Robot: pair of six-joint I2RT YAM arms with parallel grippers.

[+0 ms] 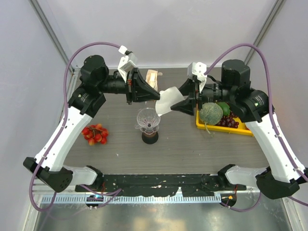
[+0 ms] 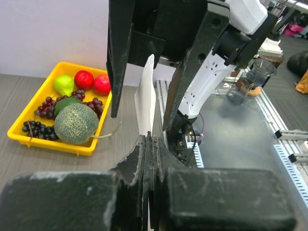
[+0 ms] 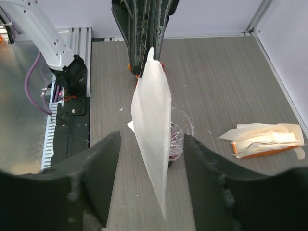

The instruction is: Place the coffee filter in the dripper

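Coffee filter (image 1: pixel 169 101) up in the air over the middle of the tabletop (image 1: pixel 192 149) in the top view, spanning the gap between the two arms, just above and right of the dripper (image 1: pixel 148 118) and not in it. Dripper upright on a dark brown cup (image 1: pixel 150 136); left fingers (image 1: pixel 155 96) at the filter's left edge, right fingers (image 1: pixel 179 106) at its right. Red fruit cluster (image 1: pixel 96 134) well off to the left, yellow tray (image 1: pixel 226 130) with a melon (image 1: pixel 211 113) to the right, packet (image 1: pixel 153 77) at the back. From the left wrist: left fingers (image 2: pixel 149 159) pressed tight together, pinching the lower edge of the filter (image 2: pixel 146 101), sheet rising edge-on from the tips; right fingers (image 2: pixel 120 57) spread on either side of it; yellow tray (image 2: pixel 48 143) and melon (image 2: pixel 76 123) behind. From the right wrist: right fingers (image 3: pixel 103 163) wide apart, filter (image 3: pixel 153 125) hanging edge-on in the gap with no visible contact; top corner gripped by the left fingers (image 3: pixel 143 38); dripper (image 3: pixel 185 126) on the tabletop (image 3: pixel 226 72) just behind the sheet, packet (image 3: pixel 264 140) lying well to the right.
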